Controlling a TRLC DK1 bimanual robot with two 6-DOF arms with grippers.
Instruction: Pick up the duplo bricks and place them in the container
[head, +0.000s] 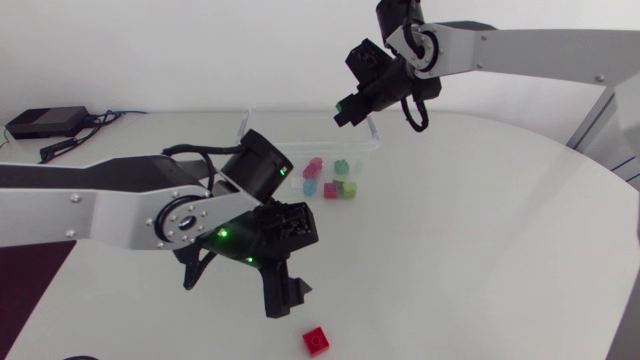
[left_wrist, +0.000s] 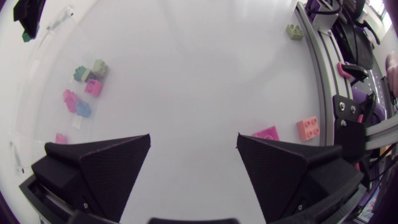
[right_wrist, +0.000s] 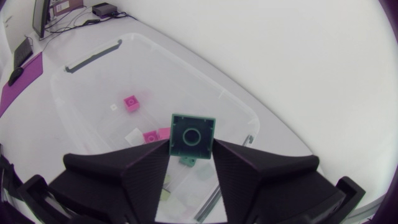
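My right gripper (head: 345, 110) hangs over the clear container (head: 372, 138) at its far edge. In the right wrist view this gripper (right_wrist: 191, 152) is shut on a teal brick (right_wrist: 193, 132) held at its fingertips above the container (right_wrist: 93, 59). Several pink, green and blue bricks (head: 335, 182) lie inside. My left gripper (head: 285, 298) points down at the near table, open and empty. A red brick (head: 318, 340) lies on the table just in front of it. In the left wrist view that brick (left_wrist: 266, 132) sits beside one finger of my left gripper (left_wrist: 193, 149).
A salmon brick (left_wrist: 308, 127) and a pale green brick (left_wrist: 294, 31) lie near the table's edge. The container (left_wrist: 37, 93) with its bricks is off to the other side of the left gripper. A black box with cables (head: 45, 122) sits at the table's far left.
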